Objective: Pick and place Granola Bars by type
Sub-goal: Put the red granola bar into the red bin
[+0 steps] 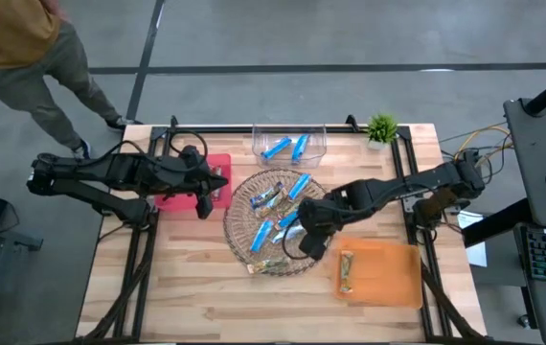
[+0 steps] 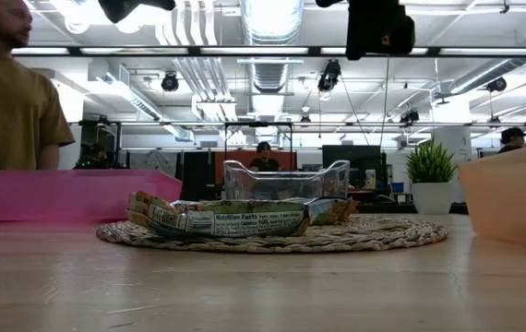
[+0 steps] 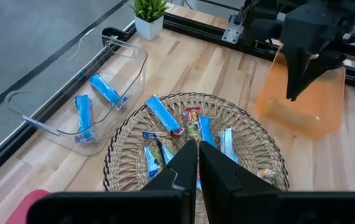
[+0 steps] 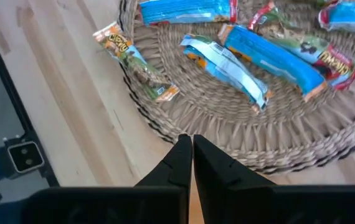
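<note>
Wicker tray (image 1: 239, 235) mid-table, heaped with mixed Granola Bars (image 1: 275, 225), blue among silvery and brownish-green. Two blue ones already parked in the clear bin (image 1: 259, 149) behind, one brownish bar in the orange tray (image 1: 398, 278), so a container per type, apparently. Right gripper (image 4: 187, 146) over the wicker's near rim, fingers pinched together, nothing held. Left gripper (image 3: 197, 152) above the pink tray (image 1: 217, 165), likewise closed and empty, waiting its turn.
</note>
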Motion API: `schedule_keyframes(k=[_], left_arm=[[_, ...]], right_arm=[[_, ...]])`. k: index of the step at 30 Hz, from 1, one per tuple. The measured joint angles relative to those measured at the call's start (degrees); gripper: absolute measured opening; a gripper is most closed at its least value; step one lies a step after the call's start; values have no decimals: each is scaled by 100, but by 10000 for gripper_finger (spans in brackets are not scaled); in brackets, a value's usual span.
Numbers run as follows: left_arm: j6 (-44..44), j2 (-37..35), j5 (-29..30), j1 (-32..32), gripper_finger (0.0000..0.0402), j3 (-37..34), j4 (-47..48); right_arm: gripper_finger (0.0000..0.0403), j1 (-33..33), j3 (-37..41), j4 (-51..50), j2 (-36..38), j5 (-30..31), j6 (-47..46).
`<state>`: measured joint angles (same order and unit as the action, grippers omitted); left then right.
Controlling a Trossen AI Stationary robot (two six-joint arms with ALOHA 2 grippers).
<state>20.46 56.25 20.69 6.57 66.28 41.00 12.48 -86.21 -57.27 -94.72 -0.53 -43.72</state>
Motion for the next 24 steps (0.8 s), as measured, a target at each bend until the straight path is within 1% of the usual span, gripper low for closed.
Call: schedule_keyframes(k=[3,5,13,17,20,24], left_arm=[[-19,-2,0,0,10,0,-10],[-24,2,0,0,28,1,-9],[-9,83,34,-11,141,7,-43],[45,221,47,-11,188,7,-44],[45,367,46,-13,209,7,-43],[13,510,44,-11,215,7,-46]], right_arm=[[9,-92,-42,-29,39,-15,288],[9,-153,-62,-95,84,-16,461],[9,-380,-63,-273,269,-12,748],[9,-480,-63,-274,341,-5,882],[9,-519,-61,-274,365,5,1021],[9,-528,-61,-276,365,6,1120]])
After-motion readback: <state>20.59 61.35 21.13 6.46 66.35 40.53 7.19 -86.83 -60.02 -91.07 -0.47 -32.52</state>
